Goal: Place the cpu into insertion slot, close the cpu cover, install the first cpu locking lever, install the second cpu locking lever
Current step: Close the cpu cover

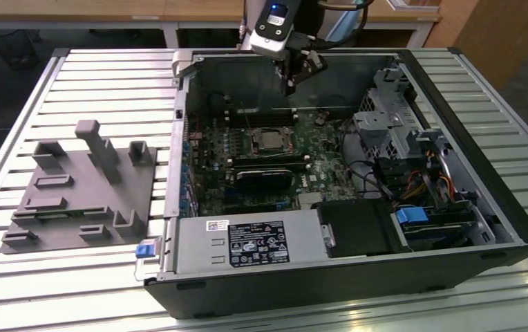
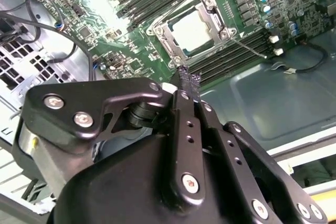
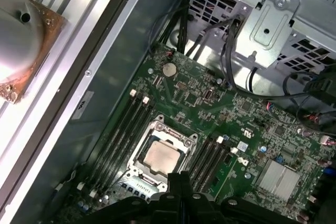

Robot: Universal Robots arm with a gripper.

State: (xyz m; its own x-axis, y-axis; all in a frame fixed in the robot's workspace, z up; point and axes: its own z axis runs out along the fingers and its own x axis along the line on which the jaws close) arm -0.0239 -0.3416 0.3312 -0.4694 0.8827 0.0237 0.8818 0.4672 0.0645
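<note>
slatted table (image 1: pixel 79 83); closed gripper (image 1: pixel 289 88) near seated cpu (image 1: pixel 266 140)

One computer case (image 1: pixel 338 290) and one motherboard (image 3: pixel 231 119) — on it one cpu (image 3: pixel 161 156), one insertion slot (image 3: pixel 135 157), two banks of memory slots (image 3: pixel 123 129) — plus one grey fixture (image 1: pixel 70 200) and one gripper (image 1: pixel 290 86).

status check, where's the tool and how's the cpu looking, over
tool shut, empty, hovering above the motherboard. cpu seated, cpu cover down around it. nothing between tool and cpu.
</note>
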